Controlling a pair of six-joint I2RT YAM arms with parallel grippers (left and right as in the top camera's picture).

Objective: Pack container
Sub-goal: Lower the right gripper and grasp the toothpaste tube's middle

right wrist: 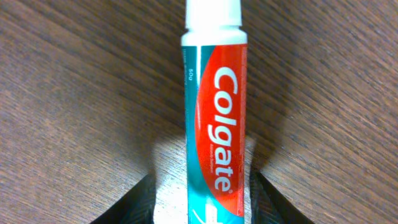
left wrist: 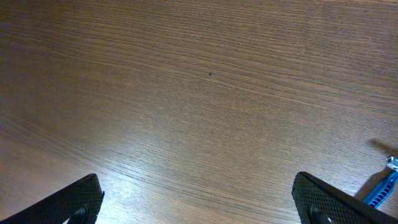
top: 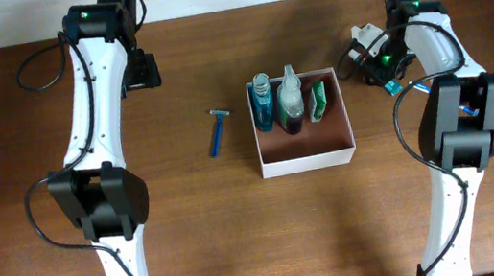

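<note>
The container (top: 308, 161), a white box with a reddish-brown inside, sits mid-table. It holds a blue bottle (top: 262, 102), a clear bottle (top: 291, 101) and a green packet (top: 317, 101) along its far wall. A red and teal toothpaste tube (right wrist: 214, 112) lies on the wood right of the box. My right gripper (right wrist: 202, 199) straddles its lower end. The right finger is close against the tube and a lit strip of table shows beside the left finger. A blue razor (top: 218, 132) lies left of the box. My left gripper (left wrist: 199, 205) hangs wide open over bare wood at the far left.
The razor's head (left wrist: 382, 186) shows at the right edge of the left wrist view. Both arm bases stand near the table's front edge. The near half of the box floor is bare.
</note>
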